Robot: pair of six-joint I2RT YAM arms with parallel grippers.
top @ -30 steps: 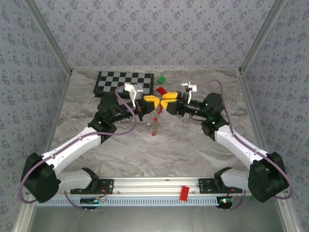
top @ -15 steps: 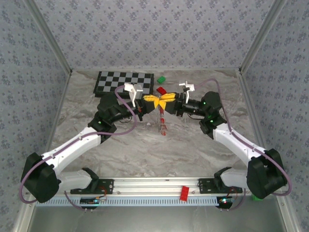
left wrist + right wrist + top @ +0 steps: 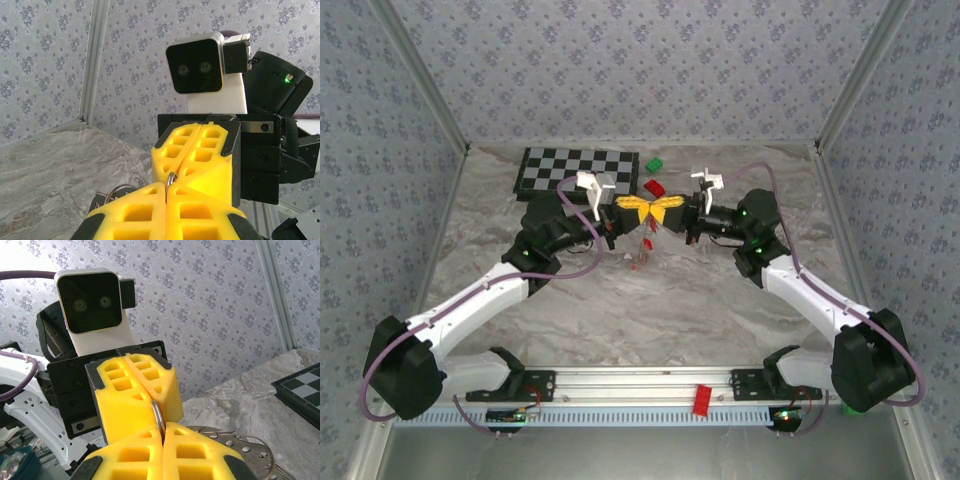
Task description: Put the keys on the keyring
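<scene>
- Keyring (image 3: pixel 171 178): held edge-on in midair, nipped in the clenched left hand (image 3: pixel 166 195).
- Facing it, the right hand (image 3: pixel 182 167) is clenched on the same wire, likely stiff, light, slippery.
- Keys (image 3: pixel 640 260) below, over tabletop (image 3: pixel 720 310); grip their red heads.

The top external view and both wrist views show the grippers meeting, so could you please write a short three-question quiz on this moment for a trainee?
1. True or false: the left gripper has its jaws wide open.
2. Which thin metal thing do the left gripper and the right gripper both pinch, tip to tip? A) a spoon B) the keyring C) a cable
3. Fill in: in the top view, the small red-headed ___ show just beneath the meeting fingertips.
Key: 1 false, it is shut; 2 B; 3 keys.
</scene>
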